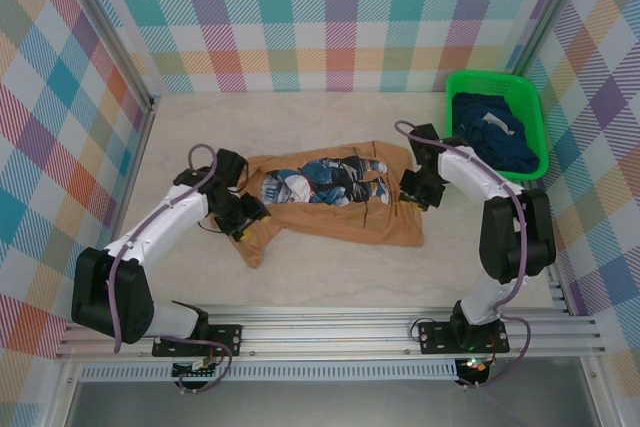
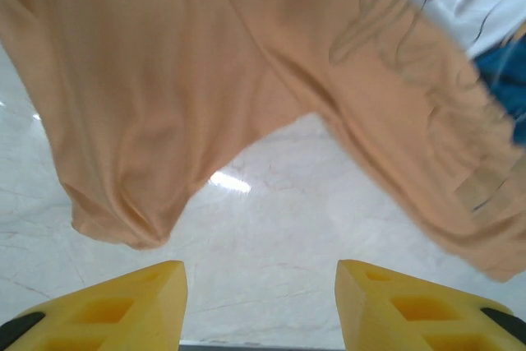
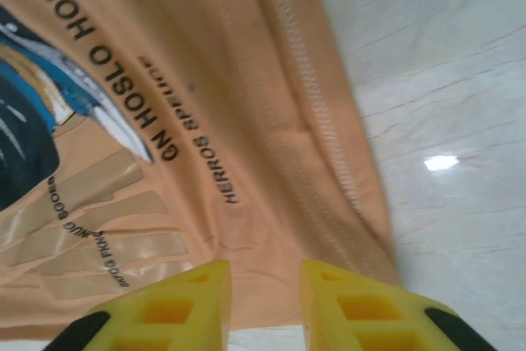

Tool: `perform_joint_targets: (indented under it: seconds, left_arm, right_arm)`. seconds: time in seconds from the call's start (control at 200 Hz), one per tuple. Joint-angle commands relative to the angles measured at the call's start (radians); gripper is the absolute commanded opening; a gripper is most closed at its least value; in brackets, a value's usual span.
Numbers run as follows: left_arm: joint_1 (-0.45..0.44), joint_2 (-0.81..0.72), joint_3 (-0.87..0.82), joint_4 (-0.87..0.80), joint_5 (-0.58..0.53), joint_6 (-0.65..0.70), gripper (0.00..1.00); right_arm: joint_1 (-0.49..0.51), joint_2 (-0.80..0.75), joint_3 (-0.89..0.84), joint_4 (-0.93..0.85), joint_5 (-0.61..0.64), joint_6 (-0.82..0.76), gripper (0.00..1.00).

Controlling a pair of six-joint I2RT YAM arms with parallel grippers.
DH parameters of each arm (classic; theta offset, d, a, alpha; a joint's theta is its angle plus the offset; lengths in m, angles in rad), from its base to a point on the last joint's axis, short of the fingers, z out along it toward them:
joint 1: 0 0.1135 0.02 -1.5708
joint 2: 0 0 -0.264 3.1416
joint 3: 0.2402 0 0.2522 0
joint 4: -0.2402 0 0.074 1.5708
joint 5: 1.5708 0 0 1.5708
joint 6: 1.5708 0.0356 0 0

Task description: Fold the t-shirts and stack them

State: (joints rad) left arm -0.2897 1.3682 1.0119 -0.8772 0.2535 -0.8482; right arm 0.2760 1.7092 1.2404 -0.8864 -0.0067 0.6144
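The plaid walls [image 1: 340, 17] close in the back and both sides, leaving the pale marble-look table [image 1: 330, 277] as a smooth, glossy floor with bare room in front of and behind the cloth.

The tan-orange t-shirt [image 1: 380, 222] lies spread print-up at mid-table. Its long axis runs side to side, so one end points at each arm. The cartoon print [image 1: 320, 185] lies along that same line.

The green mesh basket [image 1: 540, 137] sits in the far right corner, well apart from the shirt, with the navy t-shirts [image 1: 495, 142] heaped inside. The right arm is the nearer one to it.

The left gripper [image 1: 243, 215] is at the shirt's left end, by a sleeve [image 2: 123, 187]. In its wrist view the left gripper [image 2: 261, 302] has its jaws half open over bare table, with the cloth just ahead of them.

The right gripper [image 1: 413, 190] is at the opposite end. In its wrist view the right gripper [image 3: 265, 293] has its jaws a narrow gap apart above the cloth, beside the stitched hem [image 3: 329, 121]. They do not look clamped.

With an arm at each end, a fold would likely carry one end along the long axis toward the other.
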Motion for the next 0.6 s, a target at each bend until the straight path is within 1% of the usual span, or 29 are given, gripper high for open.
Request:
perform_joint_targets:
  seconds: [0.0,0.065,0.135,0.2,0.325,0.405,0.48,0.595]
  left_arm:
    - [0.113,0.004,-0.008,-0.096,-0.073,-0.017,0.48]
    - [0.180,0.008,-0.037,-0.016,-0.059,-0.023,0.47]
    - [0.229,0.045,-0.043,0.064,-0.048,-0.031,0.47]
    - [0.248,0.108,-0.028,0.122,-0.040,-0.024,0.46]
    - [0.250,0.265,0.002,0.154,-0.041,0.002,0.42]
    - [0.256,0.338,0.020,0.154,-0.099,0.035,0.39]
    - [0.279,0.406,0.063,0.142,-0.175,0.102,0.37]
    - [0.314,0.517,0.175,0.138,-0.265,0.201,0.35]
  right_arm:
    - [0.044,0.065,-0.022,0.080,-0.099,0.045,0.24]
    - [0.046,0.105,-0.031,0.107,-0.119,0.063,0.24]
    - [0.043,0.151,-0.018,0.095,-0.088,0.058,0.23]
    - [0.035,0.193,0.011,0.073,-0.056,0.041,0.22]
    - [0.020,0.278,0.091,0.049,-0.035,-0.007,0.23]
    - [0.012,0.337,0.153,0.033,-0.026,-0.037,0.23]
    - [0.006,0.386,0.204,0.031,-0.011,-0.065,0.23]
    - [0.005,0.455,0.307,0.014,0.007,-0.111,0.23]
